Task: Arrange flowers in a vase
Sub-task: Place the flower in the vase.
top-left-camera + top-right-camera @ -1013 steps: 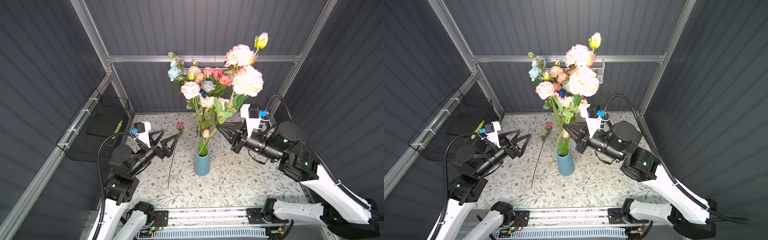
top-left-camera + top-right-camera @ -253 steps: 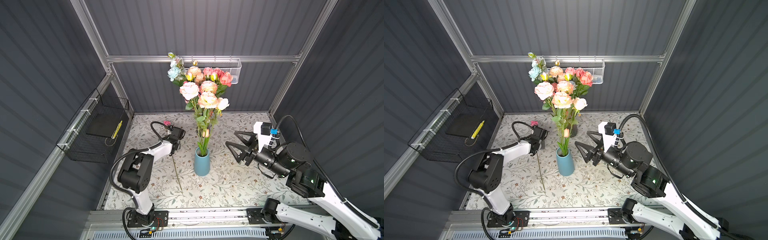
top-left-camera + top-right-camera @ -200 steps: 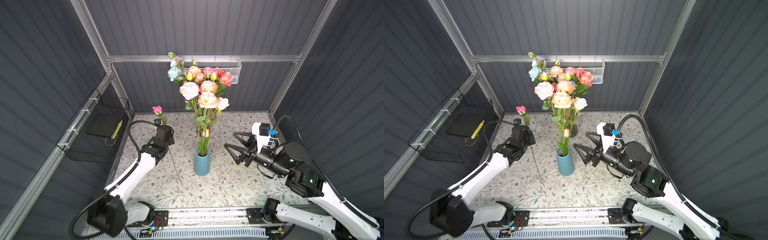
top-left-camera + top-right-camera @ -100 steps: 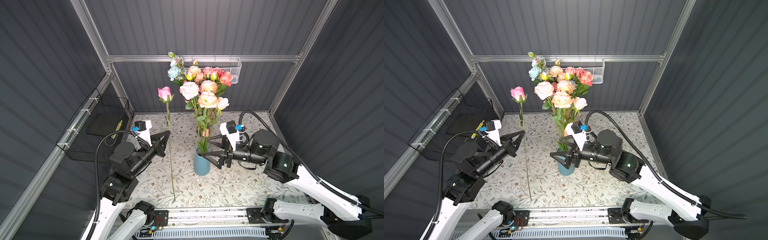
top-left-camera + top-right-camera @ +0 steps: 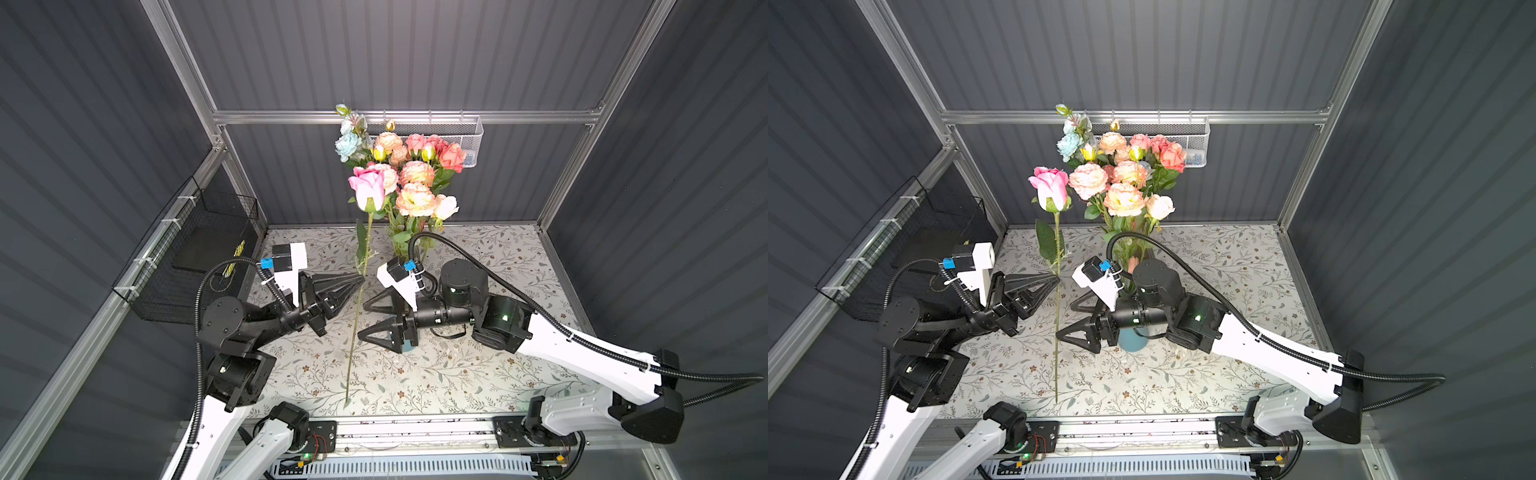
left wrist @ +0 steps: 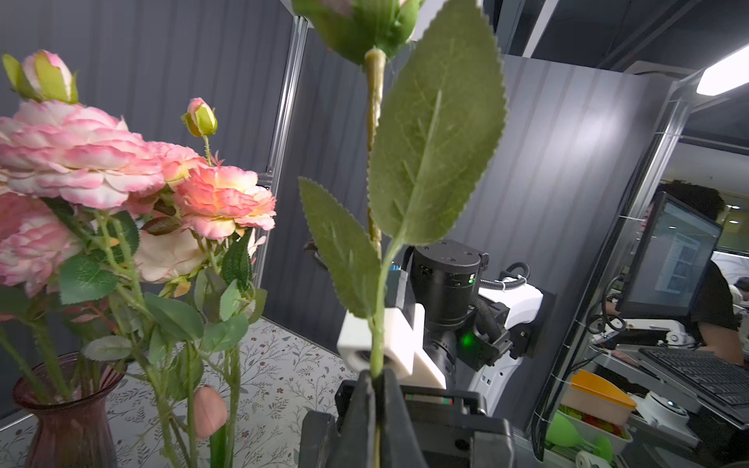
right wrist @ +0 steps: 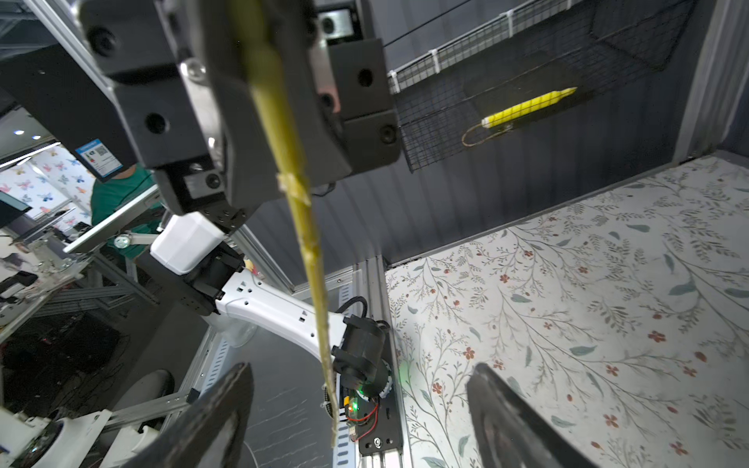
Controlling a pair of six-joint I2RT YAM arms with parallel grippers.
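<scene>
**1.** Pink rose [image 5: 368, 189], held upright just left of the blue vase. Its long stem [image 5: 355, 332] reaches down towards the front edge of the table [image 5: 478, 374]. I cannot tell whether the stem's end touches the cloth.

**2.** Left gripper [image 5: 360, 281], clenched on that stem just below its leaves.

**3.** Right gripper [image 5: 363, 322], released, with its jaws spread wide and facing the stem. On my right wrist feed the stem hangs ahead between the fingers [image 7: 227, 405] and touches neither.

**4.** Blue vase [image 5: 1133, 338], mid-table and largely hidden behind the right wrist. It carries the other flowers [image 5: 409, 174], with pink, peach, cream and pale blue heads.

**5.** Dark red glass vase [image 6: 69, 417], on the left wrist feed only, with stems standing in it.

**6.** Black wire basket [image 5: 187, 257] on the left wall.

**7.** Silver mesh basket [image 5: 469, 137] on the back wall.
</scene>
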